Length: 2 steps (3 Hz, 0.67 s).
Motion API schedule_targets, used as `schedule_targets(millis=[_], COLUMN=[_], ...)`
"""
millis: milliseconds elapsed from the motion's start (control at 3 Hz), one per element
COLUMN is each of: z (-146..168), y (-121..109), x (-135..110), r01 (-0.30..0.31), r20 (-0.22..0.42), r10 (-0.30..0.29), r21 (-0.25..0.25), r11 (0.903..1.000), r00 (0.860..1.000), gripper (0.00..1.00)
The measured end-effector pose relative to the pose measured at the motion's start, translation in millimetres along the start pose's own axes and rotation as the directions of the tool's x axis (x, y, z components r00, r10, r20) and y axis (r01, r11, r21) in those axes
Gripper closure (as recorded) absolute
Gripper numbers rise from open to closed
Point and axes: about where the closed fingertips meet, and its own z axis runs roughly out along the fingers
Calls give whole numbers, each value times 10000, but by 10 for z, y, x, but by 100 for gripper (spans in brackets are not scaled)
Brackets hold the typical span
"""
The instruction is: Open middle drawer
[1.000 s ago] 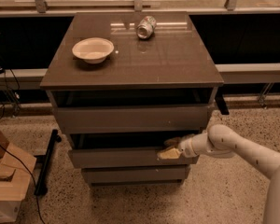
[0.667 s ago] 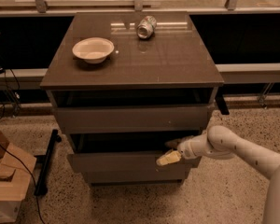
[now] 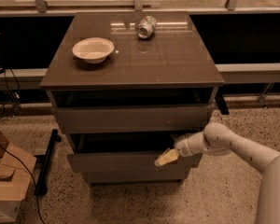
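3 drawers: top drawer, middle drawer, bottom drawer. 1 gripper, at middle drawer front. 1 bowl and 1 can above gripper, 1 box far left.

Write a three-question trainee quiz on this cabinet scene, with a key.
1. True or false: the can lies on its side on the cabinet top.
2. Where is the gripper? A) above the can. B) at the middle drawer front, near its right end. C) on the cabinet top.
3. Which object sits to the left of the can, as the camera sees it?

Key: 1 true; 2 B; 3 the bowl.
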Motion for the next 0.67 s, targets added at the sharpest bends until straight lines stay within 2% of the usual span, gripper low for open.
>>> schedule_targets(millis=[333,667], z=[86,-1], y=[43,142], x=[158,405], r01=[367,876], r20=[-1479,-3697], r10=[-369,-784], r21=[-38,80], r11=[9993,9961], r00=[9883,9258], gripper=[0,16])
